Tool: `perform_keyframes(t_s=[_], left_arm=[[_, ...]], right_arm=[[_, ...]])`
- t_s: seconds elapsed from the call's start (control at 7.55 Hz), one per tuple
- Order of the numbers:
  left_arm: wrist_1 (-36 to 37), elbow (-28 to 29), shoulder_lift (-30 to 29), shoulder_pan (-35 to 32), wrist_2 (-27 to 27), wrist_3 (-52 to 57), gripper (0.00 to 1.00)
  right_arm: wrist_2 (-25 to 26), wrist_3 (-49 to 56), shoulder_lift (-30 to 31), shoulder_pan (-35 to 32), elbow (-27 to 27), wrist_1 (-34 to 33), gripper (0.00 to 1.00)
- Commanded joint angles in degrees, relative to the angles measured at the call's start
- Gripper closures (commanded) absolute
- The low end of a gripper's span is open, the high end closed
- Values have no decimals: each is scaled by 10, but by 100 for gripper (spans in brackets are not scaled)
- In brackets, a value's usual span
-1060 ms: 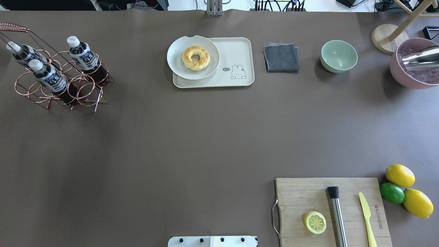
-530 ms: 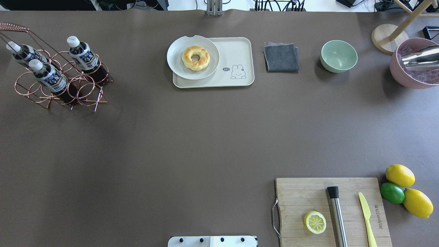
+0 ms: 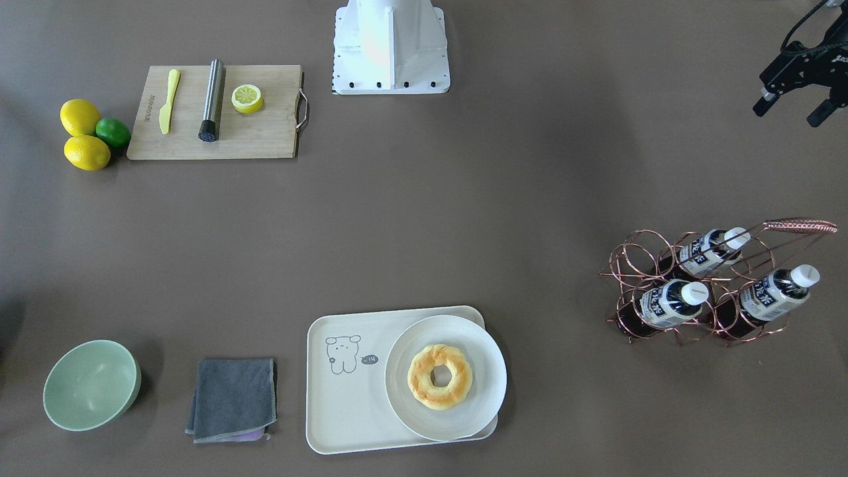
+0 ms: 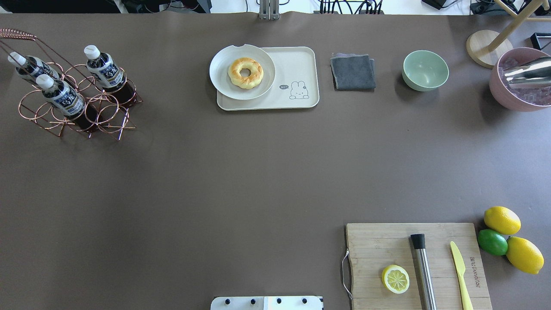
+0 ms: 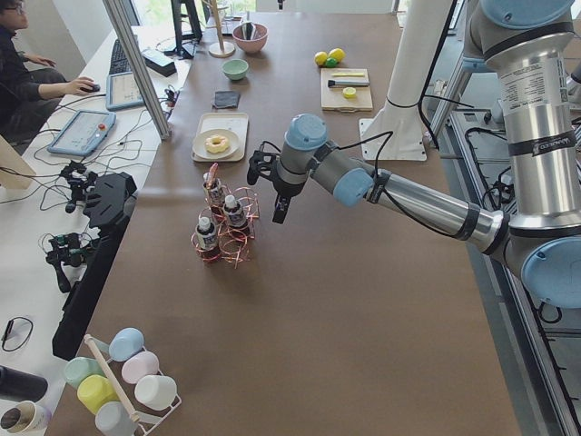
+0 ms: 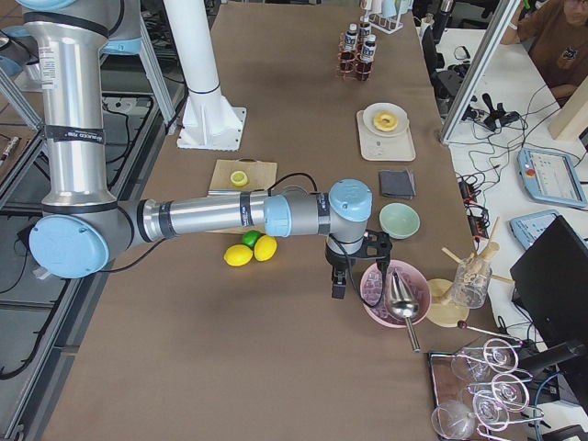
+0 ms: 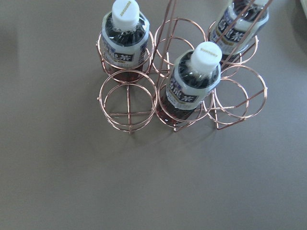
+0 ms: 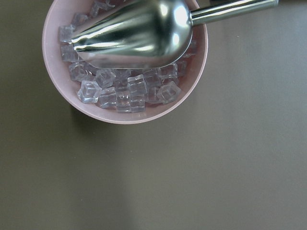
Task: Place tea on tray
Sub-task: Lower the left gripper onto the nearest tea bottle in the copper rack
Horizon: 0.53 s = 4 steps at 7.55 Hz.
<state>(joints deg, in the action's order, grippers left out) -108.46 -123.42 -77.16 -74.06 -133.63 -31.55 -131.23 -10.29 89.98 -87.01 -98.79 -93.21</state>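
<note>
Three alike tea bottles stand in a copper wire rack (image 4: pixel 101 114) at the table's far left: one (image 4: pixel 105 71), a second (image 4: pixel 64 99), a third (image 4: pixel 32 66). The left wrist view looks straight down on them (image 7: pixel 194 81), with no fingers in it. My left gripper (image 3: pixel 792 111) hangs open and empty, nearer the robot than the rack and apart from it. The cream tray (image 4: pixel 297 60) lies at the far middle; its right half, with the drawing, is bare. My right gripper (image 6: pixel 360 278) hovers beside a pink bowl; it is open.
A white plate (image 4: pixel 221 73) with a doughnut (image 4: pixel 245 73) covers the tray's left half. A grey cloth (image 4: pixel 353 72), a green bowl (image 4: pixel 425 70) and a pink ice bowl (image 8: pixel 57 81) with a metal scoop (image 8: pixel 139 33) line the far right. A cutting board (image 4: pixel 374 241) and citrus fruit (image 4: pixel 501 219) lie near right.
</note>
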Motion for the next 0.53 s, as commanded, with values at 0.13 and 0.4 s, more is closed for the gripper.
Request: perform_keyframes(t_s=[0.13, 0.4], left_arm=[[-31, -14, -49, 85, 113, -83, 2], [-23, 12, -91, 98, 130, -94, 2]], right_arm=[[-2, 0, 3, 0, 4, 0, 0], [-3, -2, 3, 0, 0, 0, 0]])
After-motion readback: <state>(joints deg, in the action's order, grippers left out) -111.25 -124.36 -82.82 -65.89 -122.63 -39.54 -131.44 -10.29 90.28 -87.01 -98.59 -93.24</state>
